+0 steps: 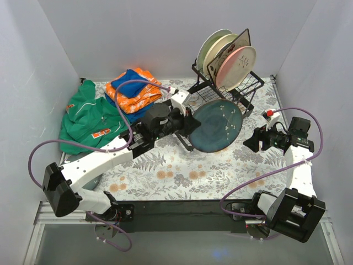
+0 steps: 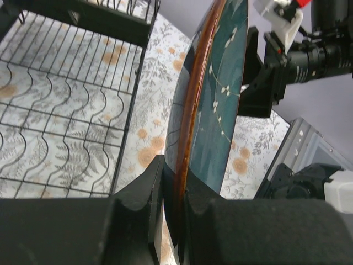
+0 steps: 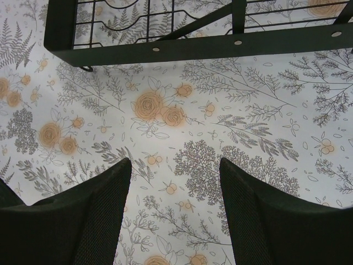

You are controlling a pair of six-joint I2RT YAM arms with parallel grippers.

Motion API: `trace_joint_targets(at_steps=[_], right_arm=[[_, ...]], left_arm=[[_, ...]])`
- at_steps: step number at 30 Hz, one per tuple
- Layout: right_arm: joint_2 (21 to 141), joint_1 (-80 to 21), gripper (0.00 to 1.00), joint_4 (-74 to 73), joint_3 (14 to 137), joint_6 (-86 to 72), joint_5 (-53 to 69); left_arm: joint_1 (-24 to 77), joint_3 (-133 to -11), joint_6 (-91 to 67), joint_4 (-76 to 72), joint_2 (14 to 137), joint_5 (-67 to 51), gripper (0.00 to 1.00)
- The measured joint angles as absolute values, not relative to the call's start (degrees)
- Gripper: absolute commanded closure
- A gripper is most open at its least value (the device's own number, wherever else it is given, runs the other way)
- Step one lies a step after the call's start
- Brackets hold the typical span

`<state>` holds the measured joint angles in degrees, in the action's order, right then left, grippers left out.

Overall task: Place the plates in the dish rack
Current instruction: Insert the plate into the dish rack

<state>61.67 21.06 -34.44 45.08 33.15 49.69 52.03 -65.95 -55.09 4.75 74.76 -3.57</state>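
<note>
My left gripper is shut on the rim of a dark teal plate and holds it tilted up over the table, in front of the black wire dish rack. In the left wrist view the plate stands edge-on between the fingers, with the rack's lower tray to the left. Several plates stand in the rack's raised upper section: a pale green one, a cream one, a square flowered one, a pink-and-cream one. My right gripper is open and empty, right of the teal plate, over the floral cloth.
A green garment and folded orange and blue cloths lie at the back left. The rack's front bar crosses the top of the right wrist view. White walls close in the table on three sides.
</note>
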Motion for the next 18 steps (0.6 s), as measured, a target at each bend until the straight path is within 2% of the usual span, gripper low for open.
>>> trace_joint_targets(at_steps=[18], right_arm=[[61.56, 21.37, 0.29, -34.39, 45.08, 33.15, 49.82]], left_arm=[[44.14, -97.95, -51.33, 4.12, 95.46, -7.01, 1.00]])
